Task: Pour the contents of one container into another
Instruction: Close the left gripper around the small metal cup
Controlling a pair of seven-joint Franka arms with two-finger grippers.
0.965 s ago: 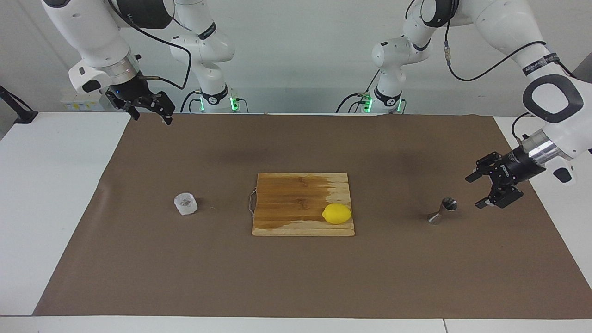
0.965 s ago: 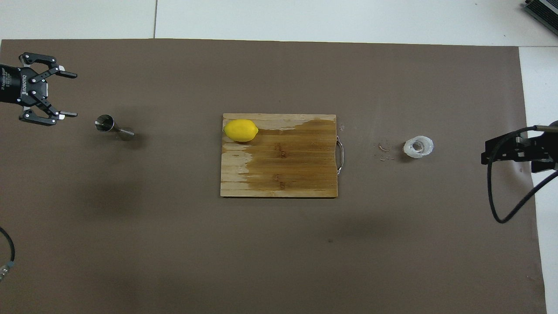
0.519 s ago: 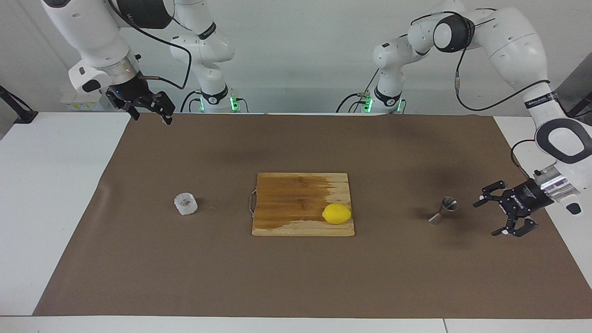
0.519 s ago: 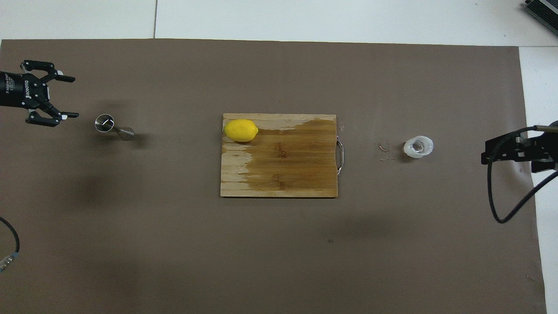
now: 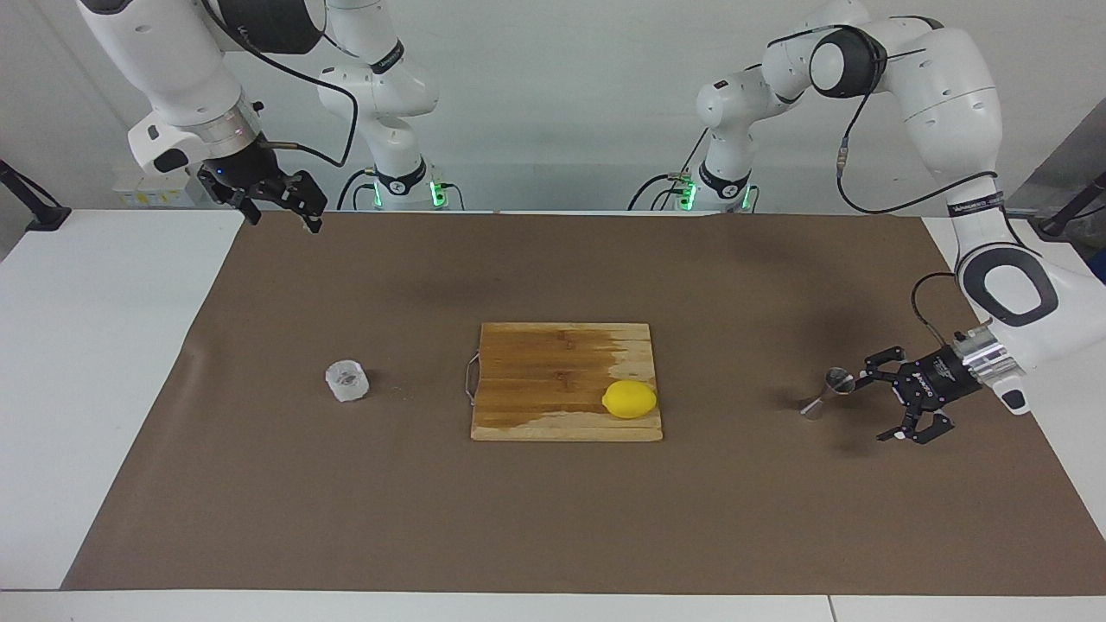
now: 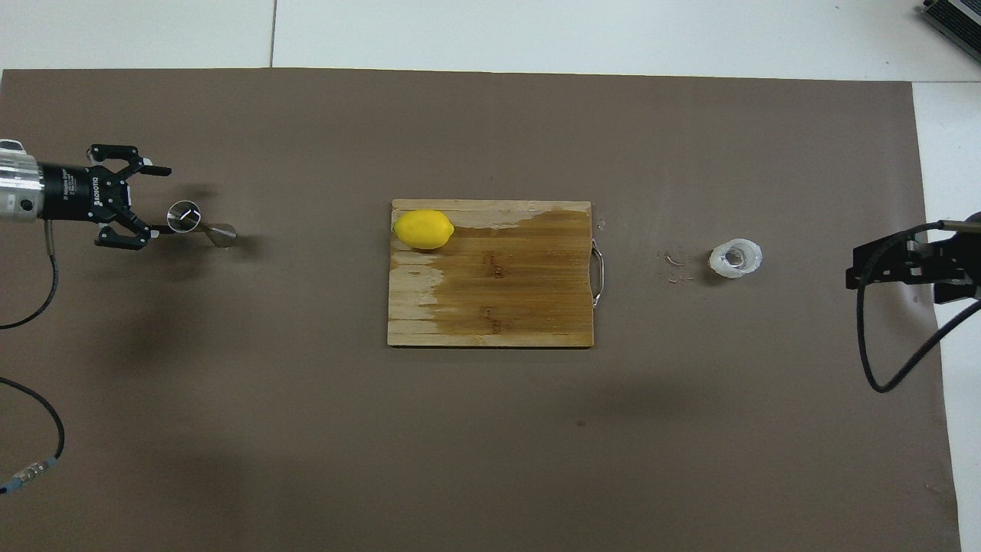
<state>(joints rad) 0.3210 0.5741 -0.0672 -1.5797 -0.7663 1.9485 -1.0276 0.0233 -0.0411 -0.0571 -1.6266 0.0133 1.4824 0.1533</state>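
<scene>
While I watch from my station, the scene reads as follows:

Left gripper: my left gripper (image 5: 871, 406) (image 6: 159, 201) is low and slanting down at the left arm's end of the table, pointing toward the jigger; its jaws stand wide and hold nothing.
Jigger: the steel jigger (image 5: 829, 390) (image 6: 192, 222) stands upright on the brown mat (image 5: 553, 518) (image 6: 490, 429), just beside my left fingertips; one fingertip (image 6: 159, 229) reaches close to its rim, though I cannot tell whether it touches.
Plastic cup: the translucent cup (image 5: 346, 380) (image 6: 735, 258) sits upright on the mat toward the right arm's end, well apart from the jigger, with a few droplets (image 6: 674, 264) beside it.
Right gripper: my right gripper (image 5: 281, 207) (image 6: 881, 266) hangs raised over the mat's edge by the right arm's base, waiting; I see its fingers parted and nothing between them.
Cutting board: the wooden board (image 5: 566, 382) (image 6: 490, 274) lies between cup and jigger, partly darkened with wet.
Lemon: the lemon (image 5: 629, 399) (image 6: 423, 229) rests on the board's corner toward the jigger.
</scene>
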